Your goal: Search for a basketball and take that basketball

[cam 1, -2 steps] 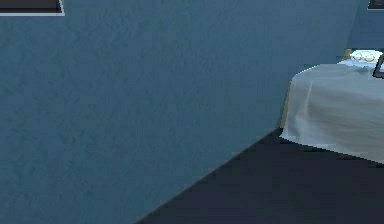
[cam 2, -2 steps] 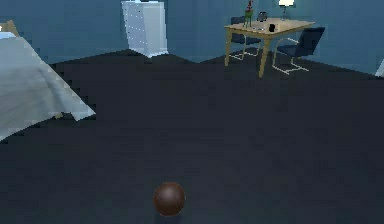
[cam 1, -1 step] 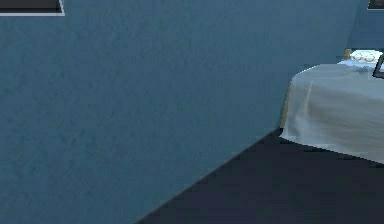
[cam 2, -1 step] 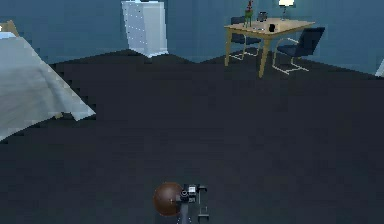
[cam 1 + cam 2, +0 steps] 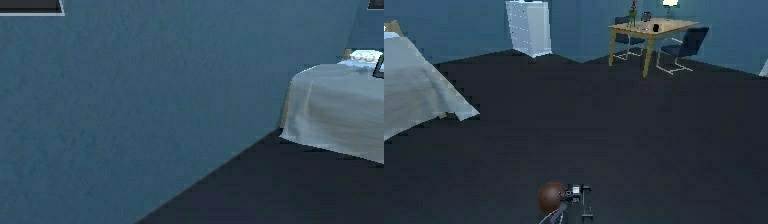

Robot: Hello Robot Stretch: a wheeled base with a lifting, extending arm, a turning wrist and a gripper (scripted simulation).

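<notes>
— What runs out of frame in the forward view?
— The bed (image 5: 335, 115), cut by the right edge. A dark flat item (image 5: 378, 66) at its far corner is too clipped to name. A dark frame (image 5: 30, 6) is sliced by the top edge.
— And on the arm side?
— The bed (image 5: 414, 90) is cropped at left and the arm (image 5: 587, 212) at bottom. Whether the gripper (image 5: 564, 200) holds the round brown ball (image 5: 551, 197) cannot be told. Small items (image 5: 632, 15) at the desk (image 5: 664, 28) back edge are too small to name.

I see blue wall (image 5: 130, 100) close ahead, bed (image 5: 335, 110) beside it; white dresser (image 5: 529, 27), wooden desk (image 5: 650, 32), blue chair (image 5: 684, 45) across dark floor (image 5: 614, 130).
</notes>
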